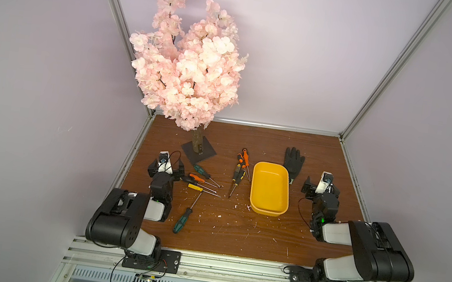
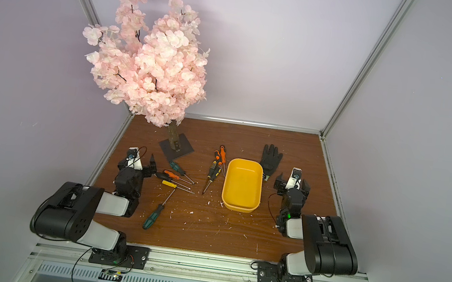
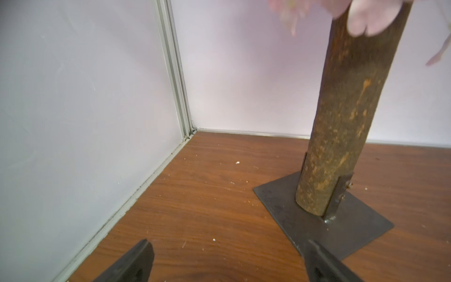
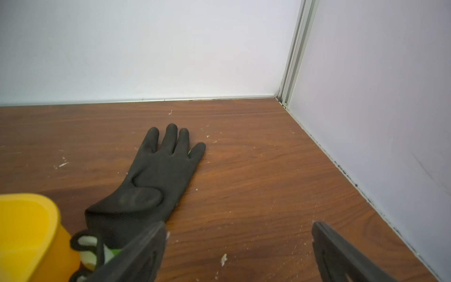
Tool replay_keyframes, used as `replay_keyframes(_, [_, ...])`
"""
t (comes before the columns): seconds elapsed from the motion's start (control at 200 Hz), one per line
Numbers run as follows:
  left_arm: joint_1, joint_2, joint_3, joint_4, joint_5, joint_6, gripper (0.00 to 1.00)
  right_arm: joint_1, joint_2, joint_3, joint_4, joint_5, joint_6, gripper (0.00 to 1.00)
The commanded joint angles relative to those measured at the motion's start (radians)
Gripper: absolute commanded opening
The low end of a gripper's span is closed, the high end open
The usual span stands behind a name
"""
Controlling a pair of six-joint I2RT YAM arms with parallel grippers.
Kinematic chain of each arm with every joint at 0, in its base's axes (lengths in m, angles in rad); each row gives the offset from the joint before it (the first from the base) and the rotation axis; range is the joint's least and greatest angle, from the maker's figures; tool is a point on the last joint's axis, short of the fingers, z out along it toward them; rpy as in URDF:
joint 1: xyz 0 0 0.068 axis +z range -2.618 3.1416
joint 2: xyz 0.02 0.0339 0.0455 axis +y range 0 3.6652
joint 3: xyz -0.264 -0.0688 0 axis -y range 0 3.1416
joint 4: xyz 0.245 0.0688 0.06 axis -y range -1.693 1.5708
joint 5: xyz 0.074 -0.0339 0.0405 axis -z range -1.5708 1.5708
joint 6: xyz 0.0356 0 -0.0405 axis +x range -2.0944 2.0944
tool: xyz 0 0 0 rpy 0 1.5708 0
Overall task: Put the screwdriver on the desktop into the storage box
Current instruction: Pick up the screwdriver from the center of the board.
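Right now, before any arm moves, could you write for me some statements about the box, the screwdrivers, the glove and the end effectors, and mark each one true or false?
1. The storage box holds nothing. True.
2. The black glove lies on the desktop next to the storage box. True.
3. Both end effectors are shut. False: the left end effector and the right end effector stand open and hold nothing.
4. The big green-handled screwdriver lies in the storage box. False: it lies on the desktop, apart from the box.
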Motion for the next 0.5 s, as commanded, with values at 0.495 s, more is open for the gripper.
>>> replay_keyframes(0.495, [0.045,-0.554,0.323,-1.063,0.073,-0.483,0.96,-0.027,-0.402,0.330,-0.831,-0.360,0.503,0.80])
